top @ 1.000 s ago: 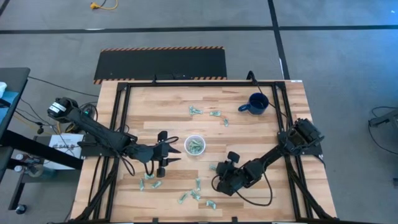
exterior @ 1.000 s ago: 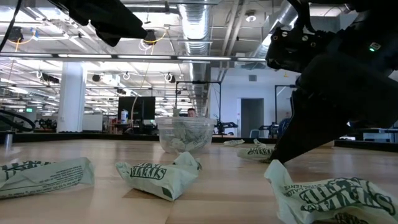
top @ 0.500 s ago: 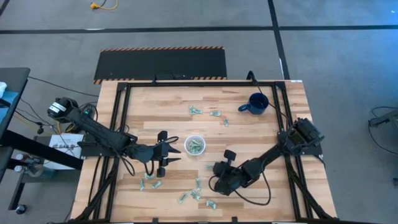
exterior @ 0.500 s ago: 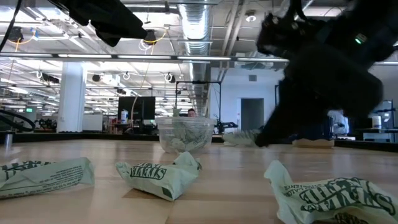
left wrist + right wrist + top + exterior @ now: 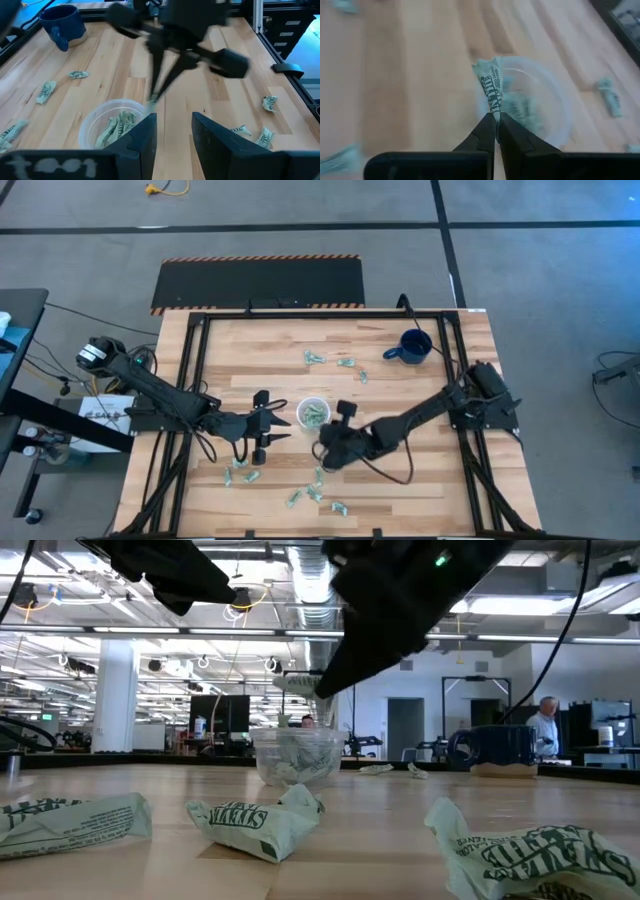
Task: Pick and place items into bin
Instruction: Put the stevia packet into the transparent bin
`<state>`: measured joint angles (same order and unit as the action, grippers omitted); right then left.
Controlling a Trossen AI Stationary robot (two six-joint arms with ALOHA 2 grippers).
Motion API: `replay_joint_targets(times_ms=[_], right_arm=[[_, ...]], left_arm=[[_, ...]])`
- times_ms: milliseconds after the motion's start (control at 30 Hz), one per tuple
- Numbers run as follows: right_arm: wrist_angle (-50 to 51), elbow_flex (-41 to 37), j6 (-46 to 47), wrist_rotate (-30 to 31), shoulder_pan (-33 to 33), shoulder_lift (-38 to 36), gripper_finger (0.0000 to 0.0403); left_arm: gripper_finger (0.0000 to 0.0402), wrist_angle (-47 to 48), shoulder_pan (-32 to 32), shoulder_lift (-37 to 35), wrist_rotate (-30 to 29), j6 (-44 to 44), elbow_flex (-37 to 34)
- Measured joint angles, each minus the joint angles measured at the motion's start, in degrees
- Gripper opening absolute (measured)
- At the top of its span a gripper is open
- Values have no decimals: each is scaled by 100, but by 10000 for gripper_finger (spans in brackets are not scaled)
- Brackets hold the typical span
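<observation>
pale green-and-white, crinkled and tiny, one wrapper piece [image 5: 490, 90] stands pinched between the right gripper [image 5: 496, 119] fingertips, which are pressed together on its lower end. that gripper is raised off the table [image 5: 270, 345] near its middle, just beside the translucent cup [image 5: 313, 413] on the side toward the near edge. in the right wrist view the held piece shows against the cup's rim, so the drop point looks close but not quite reached.

the cup already holds several pieces. more loose pieces [image 5: 305, 492] lie scattered toward the table's near edge, and a few sit toward the far edge, between the cup and the dark blue mug [image 5: 411, 345] by the far right corner.

the left gripper [image 5: 282, 428] waits just beside the cup on the other side, its fingers spread and holding nothing.

the step in hand is carrying the piece over the cup and letting go. to do it well, the fingertips should come above the centre of the opening, not the rim, since a light crumpled wrapper can catch on the edge or drift out. keeping low over the mouth before parting the fingers would help. the waiting left gripper sits close, so the approach should stay on the right arm's own side. from the blurred left wrist view i cannot tell how high the tip hangs above the rim.
</observation>
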<state>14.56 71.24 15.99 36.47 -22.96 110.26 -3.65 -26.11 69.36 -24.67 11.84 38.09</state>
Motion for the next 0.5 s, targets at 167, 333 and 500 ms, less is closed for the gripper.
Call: replay_joint_targets(times_ms=[167, 333, 500], right_arm=[[99, -2, 2, -61, 382, 0, 15], [128, -2, -2, -480, 551, 0, 22], [123, -2, -10, -473, 549, 0, 23]], left_arm=[[113, 23, 0, 1, 0, 0, 0], [113, 25, -1, 0, 0, 0, 0], [113, 25, 0, 2, 0, 0, 0]])
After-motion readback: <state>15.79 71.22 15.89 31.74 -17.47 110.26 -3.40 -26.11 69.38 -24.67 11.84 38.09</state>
